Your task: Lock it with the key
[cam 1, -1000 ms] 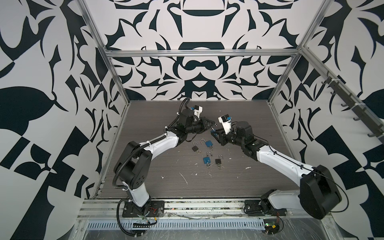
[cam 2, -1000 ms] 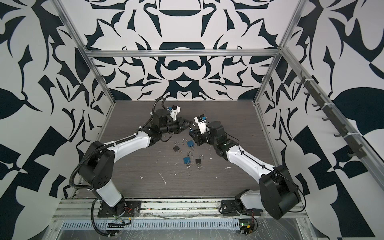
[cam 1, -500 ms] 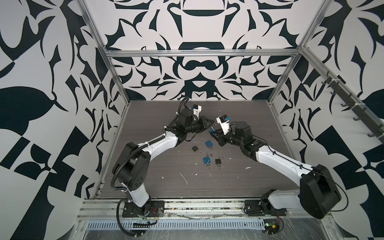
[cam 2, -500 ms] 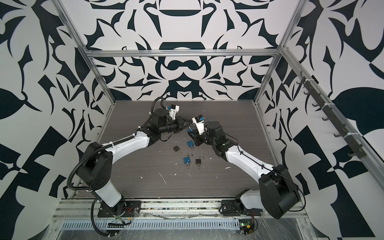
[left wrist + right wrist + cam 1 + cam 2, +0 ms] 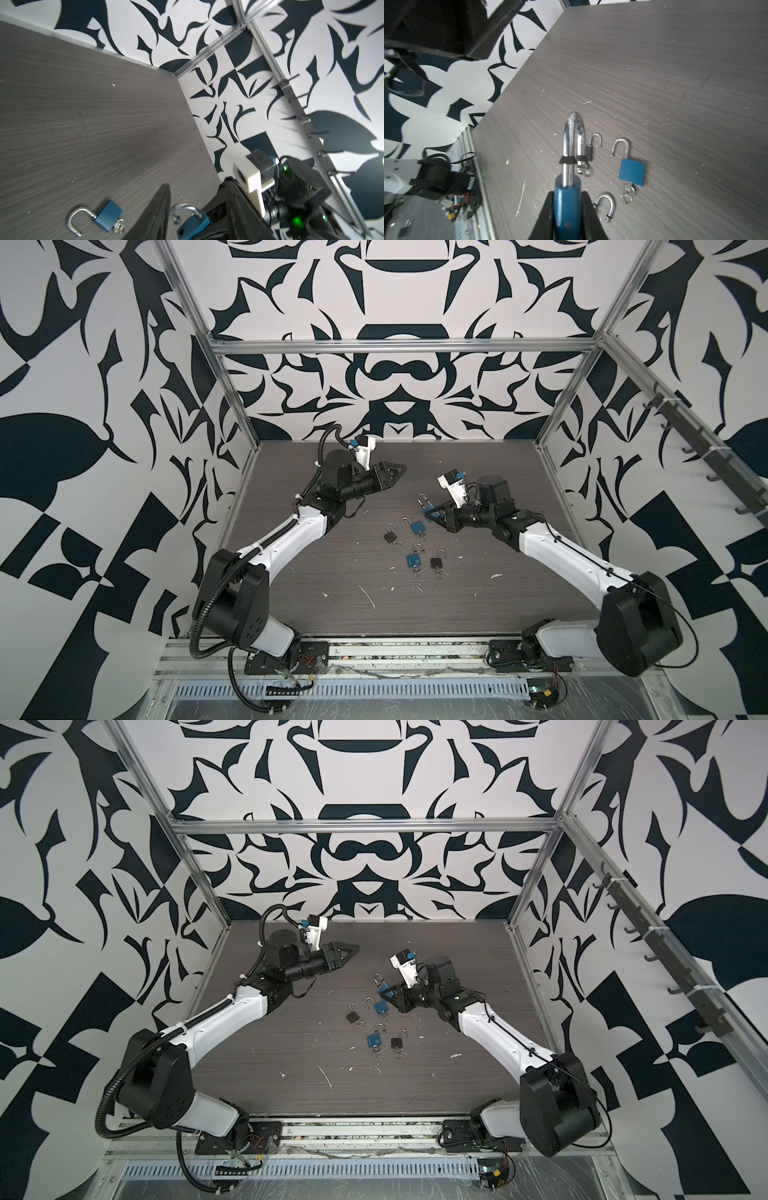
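The right gripper (image 5: 566, 200) is clamped on the body of a blue padlock (image 5: 566, 209), with one finger pressed against each flat side. It holds the padlock clear of the desk (image 5: 291, 605), over the middle and a little toward the right edge. The steel shackle (image 5: 572, 133) points away from the wrist. One leg runs into the body and the other ends short of it, so the lock stands open. In the left wrist view a dark spot on the underside of the body seems to be the keyhole (image 5: 182, 232).

The left gripper (image 5: 402, 469) hangs above the desk nearer the far edge, left of the middle and well apart from the blue padlock, aimed toward the right arm. Its fingers (image 5: 160, 209) stand parted, with nothing between them and touching nothing.

Four more padlocks lie flat around the middle of the desk, none touching another. A black padlock (image 5: 390, 536) and a loose blue padlock (image 5: 417, 526) lie just on the front-edge side of the right gripper. A second blue padlock (image 5: 413, 559) and a second black padlock (image 5: 436, 562) lie nearer the front edge. In the right wrist view the loose blue padlock has its shackle swung open and a key (image 5: 627, 190) on a small ring in its base. The black padlock beside it is also open. The body of one further padlock is hidden behind the gripper there.
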Motion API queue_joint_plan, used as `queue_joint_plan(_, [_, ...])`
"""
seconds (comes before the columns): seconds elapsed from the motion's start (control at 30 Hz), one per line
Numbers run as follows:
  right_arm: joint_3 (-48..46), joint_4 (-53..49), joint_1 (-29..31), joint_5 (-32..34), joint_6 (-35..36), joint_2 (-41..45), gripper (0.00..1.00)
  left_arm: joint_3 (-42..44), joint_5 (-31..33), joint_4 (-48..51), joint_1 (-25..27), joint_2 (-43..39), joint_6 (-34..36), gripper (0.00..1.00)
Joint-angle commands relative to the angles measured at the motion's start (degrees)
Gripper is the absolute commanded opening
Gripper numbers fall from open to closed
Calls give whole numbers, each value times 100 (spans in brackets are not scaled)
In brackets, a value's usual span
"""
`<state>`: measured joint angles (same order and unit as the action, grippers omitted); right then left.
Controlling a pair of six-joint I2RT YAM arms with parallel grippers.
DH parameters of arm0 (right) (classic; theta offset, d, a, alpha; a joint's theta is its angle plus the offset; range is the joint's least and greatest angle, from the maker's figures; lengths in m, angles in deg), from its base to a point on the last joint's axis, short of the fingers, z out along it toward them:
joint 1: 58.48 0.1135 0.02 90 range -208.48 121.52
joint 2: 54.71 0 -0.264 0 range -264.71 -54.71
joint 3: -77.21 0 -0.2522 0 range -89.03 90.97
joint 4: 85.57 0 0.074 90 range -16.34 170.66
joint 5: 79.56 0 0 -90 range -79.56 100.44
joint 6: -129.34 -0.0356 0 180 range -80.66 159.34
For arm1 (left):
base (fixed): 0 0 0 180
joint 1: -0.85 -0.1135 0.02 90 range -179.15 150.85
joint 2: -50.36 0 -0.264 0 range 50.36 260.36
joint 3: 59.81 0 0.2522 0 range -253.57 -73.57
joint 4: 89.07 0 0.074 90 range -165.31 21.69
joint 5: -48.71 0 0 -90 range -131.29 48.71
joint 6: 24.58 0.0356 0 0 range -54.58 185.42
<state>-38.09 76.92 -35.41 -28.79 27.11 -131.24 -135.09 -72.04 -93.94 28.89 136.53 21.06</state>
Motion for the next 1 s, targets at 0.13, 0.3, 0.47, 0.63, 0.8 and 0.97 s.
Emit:
queue_joint_plan(0.13, [101,656,-22,-1660,-709,106,0,120,-1531,-173,53,111,905,47])
queue_joint_plan(0.3, [188,691,-38,-1937,-861,70,0,326,-1890,-724,51,274,743,48])
queue_joint_plan(0.47, [268,800,-70,-2090,-1056,58,0,364,-2225,-990,49,451,620,48])
queue_joint_plan(0.63, [303,914,-140,-2121,-1200,-16,0,550,-2460,-1434,-18,468,387,44])
queue_joint_plan(0.8, [312,1129,-171,-2196,-1406,-113,0,754,-2726,-1945,-157,488,-23,40])
queue_joint_plan(0.97, [338,1243,-171,-2248,-1503,-168,0,807,-2790,-2095,-167,539,-127,37])
